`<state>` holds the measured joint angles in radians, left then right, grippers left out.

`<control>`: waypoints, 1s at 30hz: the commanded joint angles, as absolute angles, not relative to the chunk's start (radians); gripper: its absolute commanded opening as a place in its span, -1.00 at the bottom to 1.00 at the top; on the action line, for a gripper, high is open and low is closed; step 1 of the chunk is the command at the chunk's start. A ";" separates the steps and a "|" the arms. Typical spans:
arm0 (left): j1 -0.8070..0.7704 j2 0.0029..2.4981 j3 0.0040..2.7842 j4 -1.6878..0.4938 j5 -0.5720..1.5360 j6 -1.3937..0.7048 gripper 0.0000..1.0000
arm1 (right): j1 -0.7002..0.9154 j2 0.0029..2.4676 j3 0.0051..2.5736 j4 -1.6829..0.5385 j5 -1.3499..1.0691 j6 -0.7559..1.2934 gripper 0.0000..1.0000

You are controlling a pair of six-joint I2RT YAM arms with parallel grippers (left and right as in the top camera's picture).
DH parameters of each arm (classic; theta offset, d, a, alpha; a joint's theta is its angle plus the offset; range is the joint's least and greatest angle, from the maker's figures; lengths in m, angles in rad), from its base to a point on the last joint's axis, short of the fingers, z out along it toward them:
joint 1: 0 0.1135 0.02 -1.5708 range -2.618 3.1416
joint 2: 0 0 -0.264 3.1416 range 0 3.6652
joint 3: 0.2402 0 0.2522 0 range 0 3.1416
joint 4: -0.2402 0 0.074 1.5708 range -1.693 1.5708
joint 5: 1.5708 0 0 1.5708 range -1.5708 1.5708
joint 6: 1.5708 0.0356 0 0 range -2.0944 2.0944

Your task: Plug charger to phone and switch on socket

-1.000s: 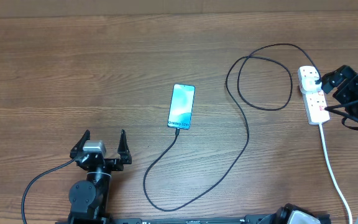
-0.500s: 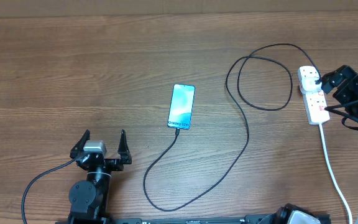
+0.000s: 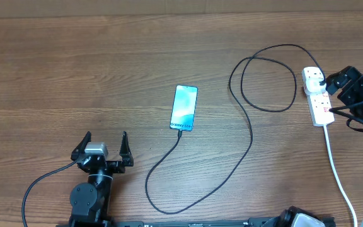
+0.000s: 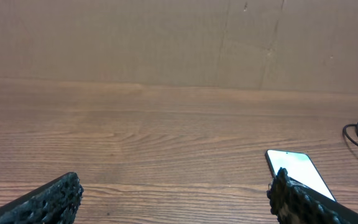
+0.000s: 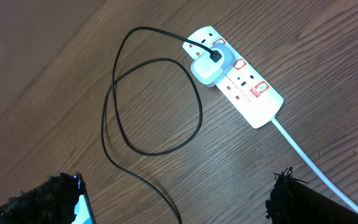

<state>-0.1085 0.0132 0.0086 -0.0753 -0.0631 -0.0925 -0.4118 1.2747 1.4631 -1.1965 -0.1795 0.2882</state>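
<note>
The phone (image 3: 184,108) lies mid-table with its light-blue screen lit; it also shows in the left wrist view (image 4: 300,171) and, as a corner, in the right wrist view (image 5: 79,208). The thin black charger cable (image 3: 251,135) runs from the phone's near end, loops, and ends at a white adapter (image 5: 207,68) seated in the white socket strip (image 3: 320,104), also in the right wrist view (image 5: 253,96). My right gripper (image 3: 336,81) (image 5: 174,193) is open and empty beside the strip. My left gripper (image 3: 104,141) (image 4: 176,190) is open and empty, left of the phone.
The strip's thick white cord (image 3: 340,183) runs to the table's front right edge. The strip has small red switches (image 5: 261,87); I cannot tell their position. A cardboard wall (image 4: 179,37) stands behind the table. The left arm's base (image 3: 88,198) sits at the front.
</note>
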 commanded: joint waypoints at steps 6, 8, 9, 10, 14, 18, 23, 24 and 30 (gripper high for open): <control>-0.097 0.004 0.006 -0.075 -0.059 -0.059 0.99 | -0.411 1.272 1.466 -1.192 -0.183 0.292 1.00; -0.097 0.004 0.006 -0.075 -0.059 -0.059 0.99 | -0.411 1.272 1.466 -1.192 -0.183 0.292 1.00; -0.097 0.004 0.006 -0.075 -0.059 -0.059 0.99 | -0.411 1.272 1.466 -1.191 -0.183 0.292 1.00; -0.097 0.004 0.006 -0.075 -0.059 -0.059 0.99 | -0.411 1.272 1.466 -1.192 -0.183 0.292 1.00; -0.097 0.004 0.006 -0.075 -0.059 -0.059 0.99 | -0.411 1.272 1.466 -1.192 -0.183 0.292 1.00; -0.097 0.004 0.006 -0.075 -0.059 -0.059 0.99 | -0.411 1.272 1.466 -1.192 -0.183 0.292 1.00; -0.097 0.004 0.006 -0.074 -0.059 -0.059 0.99 | -0.411 1.272 1.466 -1.192 -0.183 0.292 1.00; -0.097 0.004 0.006 -0.075 -0.059 -0.059 0.99 | -0.411 1.272 1.466 -1.191 -0.183 0.292 1.00; -0.097 0.004 0.006 -0.075 -0.059 -0.059 0.99 | -0.402 1.243 1.459 -1.127 -0.211 0.298 1.00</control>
<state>-0.1085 0.0132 0.0086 -0.0753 -0.0631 -0.0742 -0.4118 1.2743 1.4631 -1.1728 -0.1795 0.2874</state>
